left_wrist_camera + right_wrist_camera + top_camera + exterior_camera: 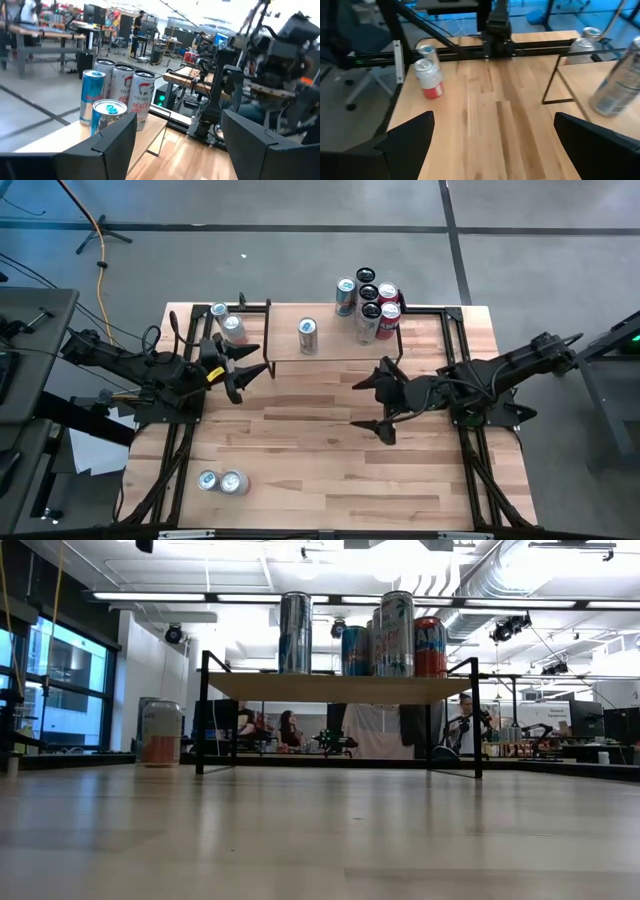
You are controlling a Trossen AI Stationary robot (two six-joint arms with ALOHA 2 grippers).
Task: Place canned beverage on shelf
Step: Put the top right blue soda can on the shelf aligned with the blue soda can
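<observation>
1. Pincer of the left arm (250,372): released, the two fingers apart with nothing between them. It hangs over the worktop (320,465) just beside the left end of the shelf (335,350).
2. Pincer of the right arm (357,404): wide apart and empty too, over the middle of the worktop, just in front of the shelf's right half.
3. Arm pose: each arm reaches in from its own side, held well above the worktop, and the two pincers point toward each other.
4. Cans not yet placed: a pair (228,322) stands upright on the worktop just left of the shelf, near the left pincer. A second pair (221,481) stands at the front left, well apart from both pincers.
5. Cans already on the shelf: a single can (308,336) near the middle and a cluster (368,302) at the back right.
6. Handling, as I judge it: a can is stiff but thin-walled, so a hard squeeze may dent it. The skin is smooth and can slip, and a full can has some weight.
7. Where to take hold: at the middle of the body, from the side, can kept upright. The pair near the left pincer stands close together, so the fingers have little room between them.
</observation>
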